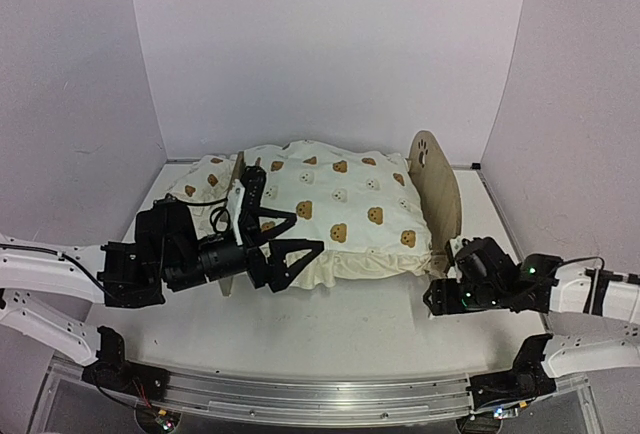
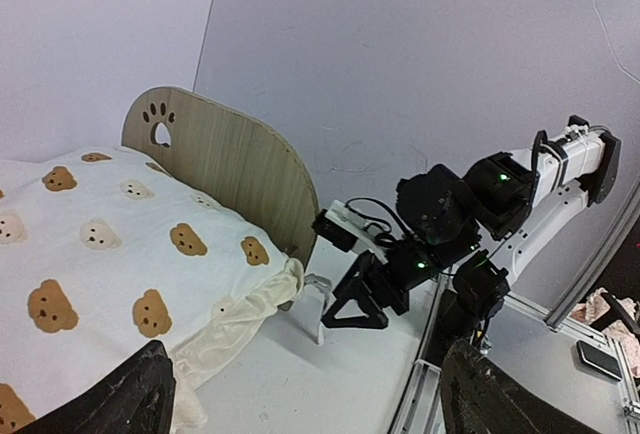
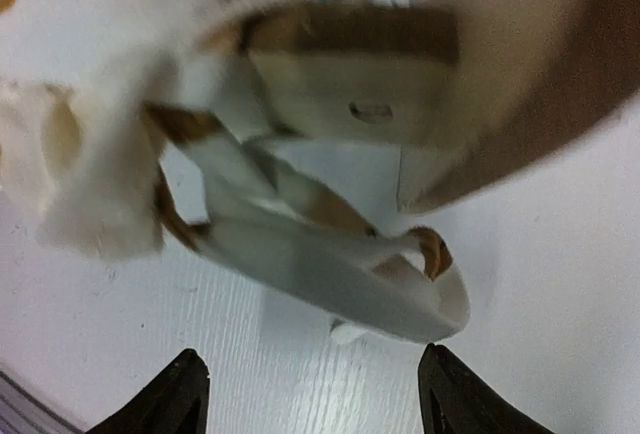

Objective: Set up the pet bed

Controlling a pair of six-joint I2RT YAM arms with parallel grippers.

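The pet bed's plywood board with a paw cutout (image 1: 437, 194) (image 2: 230, 159) stands at the right end. Its opposite board (image 1: 238, 169) shows at the left, and the base is hidden under the cream bear-print cushion (image 1: 340, 214) (image 2: 90, 254). My left gripper (image 1: 300, 234) (image 2: 310, 404) hovers open over the cushion's front left part, holding nothing. At the bed's front right corner my right gripper (image 1: 440, 274) (image 2: 365, 299) (image 3: 315, 399) is open. A looped cushion tie (image 3: 330, 264) (image 2: 318, 299) hangs just beyond its fingertips by the bed's wooden leg (image 3: 350, 84), untouched.
White walls (image 1: 330, 44) close in the table on three sides. More bear-print fabric (image 1: 200, 182) lies past the left board. A metal rail (image 1: 320, 394) runs along the near edge by the arm bases. Bare tabletop (image 1: 370, 329) lies in front of the bed.
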